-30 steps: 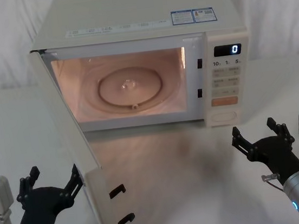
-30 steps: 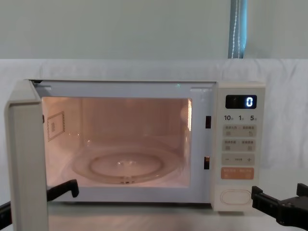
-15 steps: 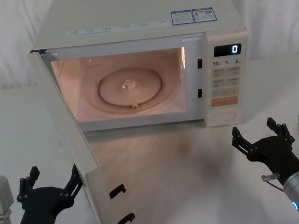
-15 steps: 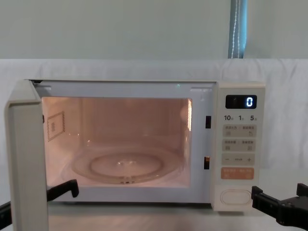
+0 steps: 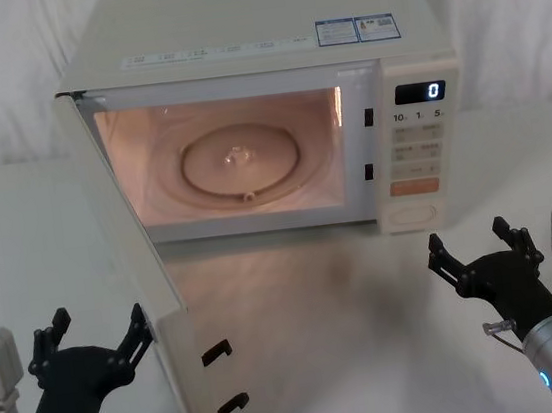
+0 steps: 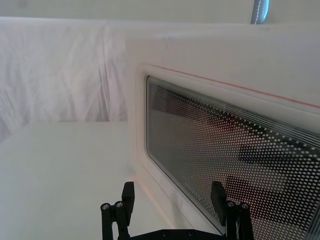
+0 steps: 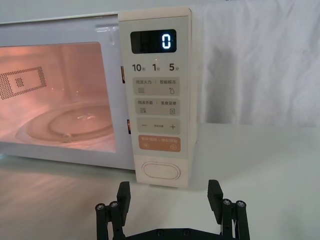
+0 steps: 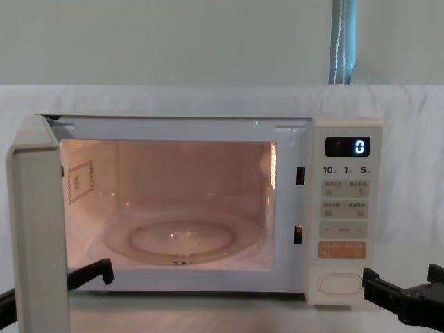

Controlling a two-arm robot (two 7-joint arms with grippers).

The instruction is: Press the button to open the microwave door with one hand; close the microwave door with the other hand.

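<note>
At the near left of the counter [image 5: 298,304], the left hand [image 5: 92,335] is held low with its fingers spread wide and nothing between them; in the head view its inner fingertip lies right at the outer face of the microwave door [image 5: 149,282], though contact cannot be confirmed. In the left wrist view the two black fingertips are seen apart, pointing toward the door's dotted dark window [image 6: 235,165] and its thin pinkish outline. The door is swung fully open on its left hinge, standing out toward the robot, with two black latch hooks [image 5: 222,379] showing on its free edge. The microwave [image 5: 254,28] is set toward the back of the counter before a white cloth backdrop, and its lit, pinkish cavity is exposed with a glass turntable [image 5: 240,160] lying flat inside. To the right of the cavity the keypad strip is seen, with a small display [image 5: 420,92] reading "0" at the top, an orange key [image 5: 415,186] lower down and the button [image 5: 415,216], a wide cream pill shape, at the bottom of the strip. At the near right, the right hand [image 5: 482,247] is held in front of and below the button, clear of the microwave, with its fingers likewise spread wide and empty; in the right wrist view the button [image 7: 160,171] is seen just above the gap between its two fingertips.
</note>
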